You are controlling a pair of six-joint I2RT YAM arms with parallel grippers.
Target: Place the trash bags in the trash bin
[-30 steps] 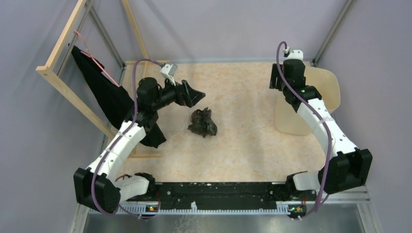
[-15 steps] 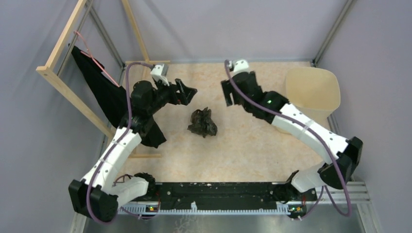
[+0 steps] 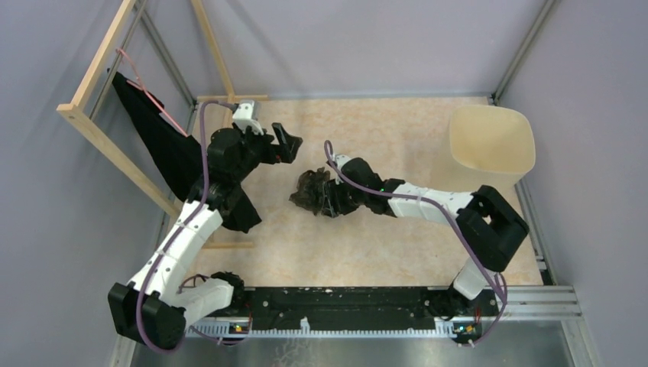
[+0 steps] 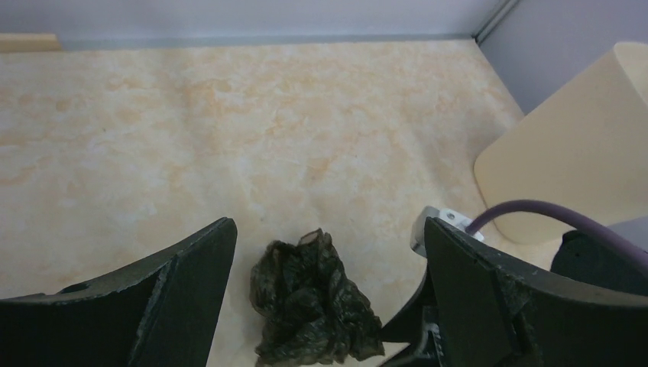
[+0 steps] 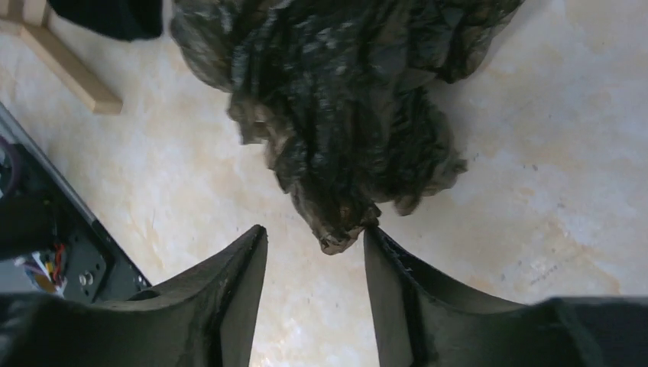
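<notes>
The right claw, fingers apart, straddles the tip of the crumpled dark see-through plastic trash bag directly ahead, positioned to pinch it. The left claw, likewise apart, hovers clear.

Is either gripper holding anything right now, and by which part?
Nothing is held. The right gripper is open, fingers straddling a tip of the trash bag; the left gripper is open, empty.

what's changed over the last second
The right gripper swung left from over the trash bin, across the table and down to the trash bag; it is open, fingers either side of the bag's tip, nothing gripped yet. The left gripper drew back slightly, open. The bag remains crumpled on the table, the bin at the far right.
</notes>
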